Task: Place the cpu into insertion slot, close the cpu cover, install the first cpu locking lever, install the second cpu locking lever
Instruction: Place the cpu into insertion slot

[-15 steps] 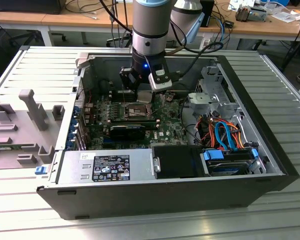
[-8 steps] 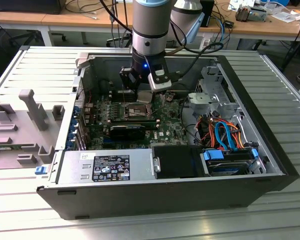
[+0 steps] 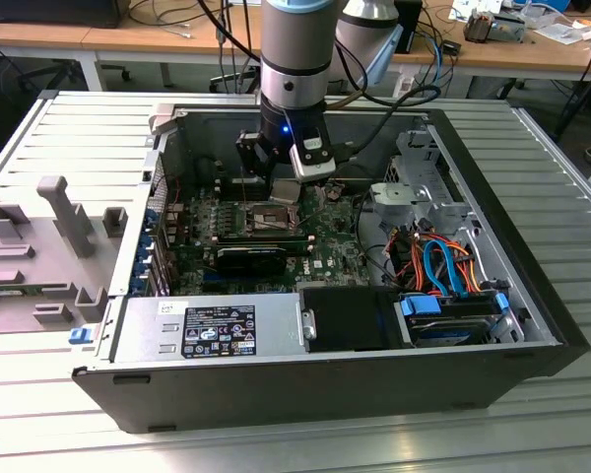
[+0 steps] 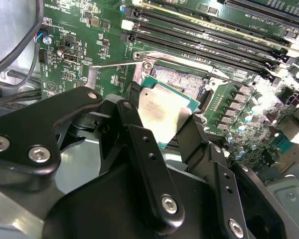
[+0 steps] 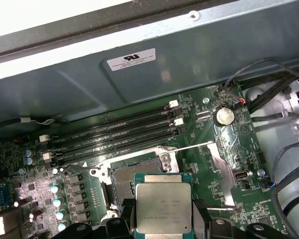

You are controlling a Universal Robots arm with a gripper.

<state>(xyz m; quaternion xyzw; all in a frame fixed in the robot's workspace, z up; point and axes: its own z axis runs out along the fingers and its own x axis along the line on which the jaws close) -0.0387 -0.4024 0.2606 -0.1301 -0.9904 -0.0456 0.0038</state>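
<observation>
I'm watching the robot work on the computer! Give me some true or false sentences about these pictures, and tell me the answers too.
1. The gripper is holding the cpu by its edges. True.
2. The cpu already sits in the insertion slot. False: it is held above the slot, which has nothing in it.
3. The motherboard is red. False: it is green.
4. The computer case is open, so the motherboard shows. True.
</observation>
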